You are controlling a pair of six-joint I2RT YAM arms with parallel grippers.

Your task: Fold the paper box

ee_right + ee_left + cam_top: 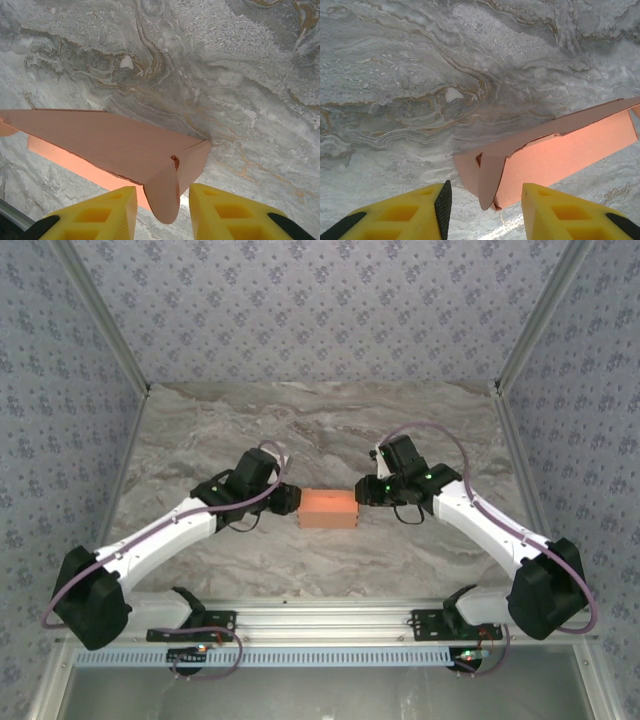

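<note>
Box [328, 508] lies at frame centre on table [300, 430], end flaps loose. Left gripper [485, 189] is spread, straddling one end flap. Right gripper [162, 190] is spread likewise at the opposite end.

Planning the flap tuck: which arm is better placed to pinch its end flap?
Probably right: the right gripper straddles its end flap of the paper box more deeply than the left gripper does.
</note>
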